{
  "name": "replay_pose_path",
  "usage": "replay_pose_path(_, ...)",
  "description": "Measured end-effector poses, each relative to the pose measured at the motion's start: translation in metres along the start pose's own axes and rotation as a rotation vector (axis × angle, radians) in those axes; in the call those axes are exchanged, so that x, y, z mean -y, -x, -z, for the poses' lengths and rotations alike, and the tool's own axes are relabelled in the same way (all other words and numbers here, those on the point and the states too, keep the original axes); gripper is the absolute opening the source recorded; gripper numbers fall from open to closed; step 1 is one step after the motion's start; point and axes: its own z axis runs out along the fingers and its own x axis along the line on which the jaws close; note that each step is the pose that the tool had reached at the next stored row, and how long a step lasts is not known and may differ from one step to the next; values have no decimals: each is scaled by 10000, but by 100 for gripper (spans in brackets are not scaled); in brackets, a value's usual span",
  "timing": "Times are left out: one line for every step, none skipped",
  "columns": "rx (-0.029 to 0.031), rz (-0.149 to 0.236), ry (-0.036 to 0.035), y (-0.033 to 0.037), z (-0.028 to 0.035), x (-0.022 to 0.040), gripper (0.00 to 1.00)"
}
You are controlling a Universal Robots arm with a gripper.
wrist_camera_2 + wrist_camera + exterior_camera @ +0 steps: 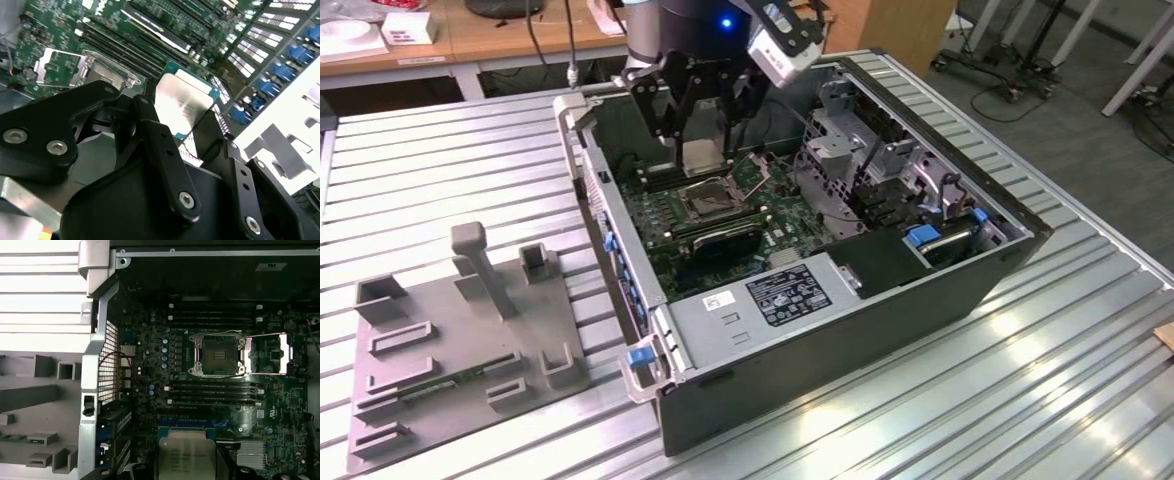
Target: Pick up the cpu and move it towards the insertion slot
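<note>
On the exterior view's left, a grey plastic tray (454,350) lies on the ribbed metal desk (440,180), with a thin green memory stick (443,383) in one of its pockets. To its right stands the open computer case (854,330), its green board (781,205) facing up.

Over the far end of the case hangs the tool (699,150), its black fingers (670,105) clenched on the chip (702,155). The chip is held clear of the board, its silvery face turned up and its edges level over the board. It is square, so no long axis can be told. Just below it, nearer the camera, lies the socket (710,201), its dark centre open inside a silver frame.

In the second wrist view the chip (182,102) sits between two black fingers (160,150) that press on opposite edges, its metal top in plain sight with a green rim around it. Beyond it lie the long black memory slots (125,47) and the raised silver bracket (62,67).

In the first wrist view the chip (186,458) is seen face-on, well apart from the socket (218,355); black memory slots (215,392) lie between the two. The socket's bracket (270,355) is swung open just beside it. The case wall (102,365) and the tray (35,400) lie to the left of the board.
</note>
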Motion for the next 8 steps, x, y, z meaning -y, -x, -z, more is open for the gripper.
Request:
replay_pose_path(0,1,0,24,0,1,54)
replay_pose_path(0,0,0,47,-1,1,54)
replay_pose_path(0,-1,0,69,-1,2,54)
replay_pose_path(-1,-2,0,85,-1,2,54)
replay_pose_path(0,-1,0,101,-2,2,54)
replay_pose_path(0,-1,0,114,-2,2,54)
replay_pose_path(0,-1,-1,124,-2,3,54)
replay_pose_path(0,-1,0,131,-2,3,54)
